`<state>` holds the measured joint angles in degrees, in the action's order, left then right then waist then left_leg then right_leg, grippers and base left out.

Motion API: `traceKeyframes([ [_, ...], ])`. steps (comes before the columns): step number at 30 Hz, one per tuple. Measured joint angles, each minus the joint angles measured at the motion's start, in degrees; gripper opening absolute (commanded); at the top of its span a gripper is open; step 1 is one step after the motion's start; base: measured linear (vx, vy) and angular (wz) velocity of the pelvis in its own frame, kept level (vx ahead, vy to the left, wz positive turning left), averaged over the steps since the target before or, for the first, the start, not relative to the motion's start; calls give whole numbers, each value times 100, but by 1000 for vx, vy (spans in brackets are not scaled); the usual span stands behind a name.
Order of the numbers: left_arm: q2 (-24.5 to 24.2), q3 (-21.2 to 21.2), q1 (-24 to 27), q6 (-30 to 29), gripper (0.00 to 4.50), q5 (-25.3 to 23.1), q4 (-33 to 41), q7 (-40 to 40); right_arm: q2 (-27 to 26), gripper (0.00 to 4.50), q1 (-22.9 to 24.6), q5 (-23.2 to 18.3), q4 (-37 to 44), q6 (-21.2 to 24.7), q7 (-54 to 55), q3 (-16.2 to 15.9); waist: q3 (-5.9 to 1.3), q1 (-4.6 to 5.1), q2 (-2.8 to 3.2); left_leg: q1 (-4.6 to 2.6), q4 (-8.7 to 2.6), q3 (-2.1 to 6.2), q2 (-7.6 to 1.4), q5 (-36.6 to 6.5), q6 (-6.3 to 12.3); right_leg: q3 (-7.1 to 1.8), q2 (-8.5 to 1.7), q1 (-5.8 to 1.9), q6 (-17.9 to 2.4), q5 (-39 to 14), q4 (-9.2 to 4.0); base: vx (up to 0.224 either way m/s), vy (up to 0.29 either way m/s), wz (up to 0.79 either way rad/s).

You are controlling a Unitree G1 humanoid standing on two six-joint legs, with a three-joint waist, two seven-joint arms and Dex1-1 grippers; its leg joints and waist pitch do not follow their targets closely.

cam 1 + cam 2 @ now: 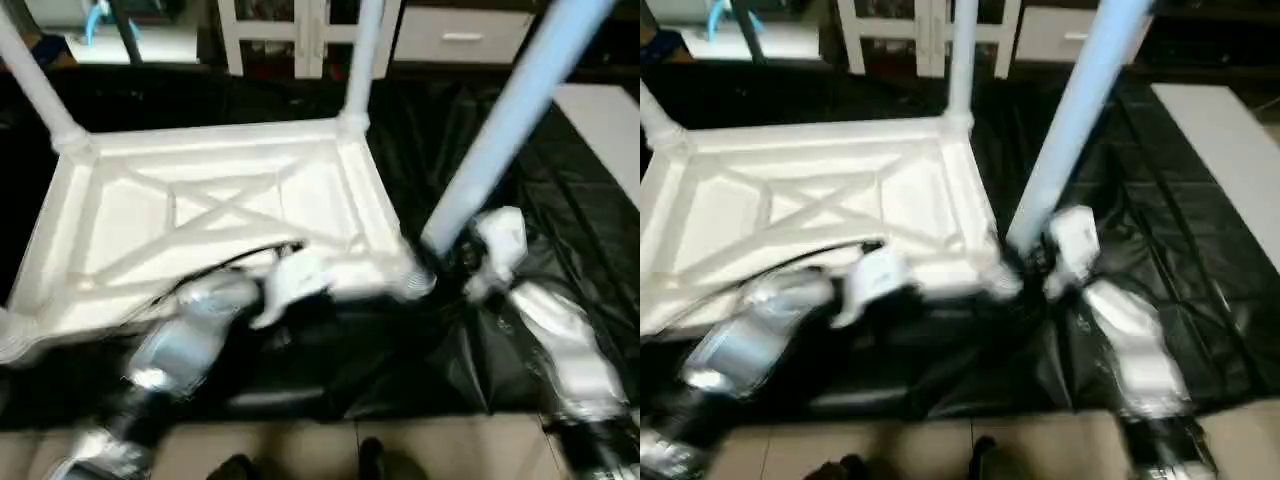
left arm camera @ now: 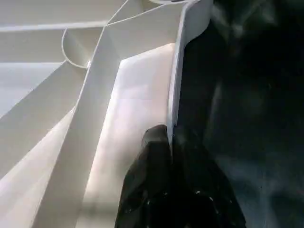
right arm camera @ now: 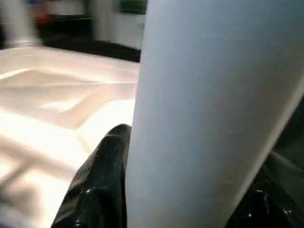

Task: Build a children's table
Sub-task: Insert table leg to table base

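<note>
legs standing number two; right hand grips a third, left hand pinches tabletop rim.

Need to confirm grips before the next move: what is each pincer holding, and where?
Right pincer grips a white tube leg near its lower end, by the corner socket. Left pincer pinches the tabletop rim on its near edge.

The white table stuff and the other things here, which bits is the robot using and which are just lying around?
Using: tabletop; two fitted legs; third leg held by right gripper; left gripper pinching the tabletop's rim.

Lying around: black cover; white cabinet; white board.
</note>
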<state>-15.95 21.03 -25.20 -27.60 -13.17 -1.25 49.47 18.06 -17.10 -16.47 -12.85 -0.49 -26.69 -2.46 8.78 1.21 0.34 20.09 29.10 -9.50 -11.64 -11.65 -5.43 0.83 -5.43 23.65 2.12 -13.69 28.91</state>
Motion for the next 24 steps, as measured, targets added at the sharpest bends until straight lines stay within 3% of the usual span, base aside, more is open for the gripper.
traceKeyframes([
  [3,653,37,-47,-707,0,-54,-4,-494,-229,192,-294,148,-399,-1,744,148,64,7,37,-23,0,0,14,-2,3,54,-8,-64,-39,-85,-99,-75,61,-8],
  [5,1138,27,-130,-1097,0,-70,-104,-889,-452,192,-589,276,-769,-40,1334,305,129,9,49,-28,-6,-8,14,-3,6,220,-88,-103,-96,-121,-130,-66,43,1],
  [6,1323,28,-200,-1235,0,-74,-170,-1051,-521,192,-740,331,-927,-52,1579,361,175,2,65,-3,-28,-20,-4,-4,7,306,-118,-165,-169,-171,-88,-126,18,4],
  [7,1531,92,-285,-1343,0,-68,-285,-1195,-535,192,-754,369,-1009,-121,1787,471,196,-145,53,6,-58,-161,-47,-4,7,318,-140,-150,-285,-257,529,-120,-41,26],
  [8,1640,138,-281,-1382,0,-68,-306,-1311,-559,192,-781,378,-1095,-173,1914,533,174,-253,-62,-30,-96,-348,-72,-3,6,222,-137,-209,-269,-364,824,-120,-41,26],
  [9,1702,91,-307,-1417,0,-75,-296,-1381,-606,192,-994,418,-1263,-193,2016,532,140,-311,-295,-72,5,-454,-2,-48,-20,-7,-121,-186,17,-408,712,64,-143,21],
  [10,1745,56,-329,-1445,0,-86,-276,-1441,-641,192,-1161,495,-1379,-205,2083,529,174,-380,-235,-52,183,-280,-8,-154,105,12,-110,-126,31,-407,705,98,-58,-41],
  [11,1755,19,-335,-1509,0,-92,-218,-1466,-704,192,-1306,570,-1464,-218,2138,498,150,-435,-87,-83,372,126,113,-174,199,106,-103,-131,32,-405,652,98,-58,-41],
  [12,1801,21,-361,-1565,0,-92,-200,-1479,-711,192,-1339,592,-1471,-246,2181,508,129,-422,22,-116,282,273,195,-95,52,212,-79,-114,23,-398,584,31,82,-39],
  [13,1820,15,-379,-1591,0,-102,-193,-1498,-723,192,-1363,594,-1493,-259,2227,525,110,-379,3,-115,191,257,193,-37,-24,170,-46,-83,-69,-303,520,0,0,0],
  [14,1812,7,-386,-1613,0,-122,-183,-1506,-748,191,-1392,588,-1557,-260,2249,535,100,-320,-27,-92,165,236,180,33,-19,115,12,-95,-194,-28,411,0,0,0],
  [16,1651,34,-374,-1547,0,-113,-187,-1464,-846,191,-1403,541,-1688,-278,2186,588,106,-261,-135,-111,164,124,150,34,-20,24,22,-110,-224,310,368,-8,-32,21],
  [17,1563,69,-357,-1432,0,-91,-186,-1414,-866,191,-1408,514,-1707,-314,2109,603,108,-224,-134,-127,148,119,148,25,-16,10,30,-99,-141,258,345,-5,-30,23],
  [20,1224,123,-319,-1005,0,10,-118,-1219,-901,190,-1423,435,-1716,-505,1779,652,92,-136,-125,-59,45,126,159,21,-11,10,30,-63,-70,214,277,0,0,0],
  [21,1138,130,-299,-884,0,41,-104,-1165,-893,189,-1407,383,-1714,-545,1653,654,86,-129,-123,-19,43,126,153,22,-11,11,36,-57,-73,221,279,0,0,0],
  [24,829,145,-235,-504,0,57,-60,-945,-804,189,-1219,248,-1516,-625,1223,651,59,-126,-97,-8,47,115,144,24,-14,9,39,-53,-78,272,282,0,0,0],
])
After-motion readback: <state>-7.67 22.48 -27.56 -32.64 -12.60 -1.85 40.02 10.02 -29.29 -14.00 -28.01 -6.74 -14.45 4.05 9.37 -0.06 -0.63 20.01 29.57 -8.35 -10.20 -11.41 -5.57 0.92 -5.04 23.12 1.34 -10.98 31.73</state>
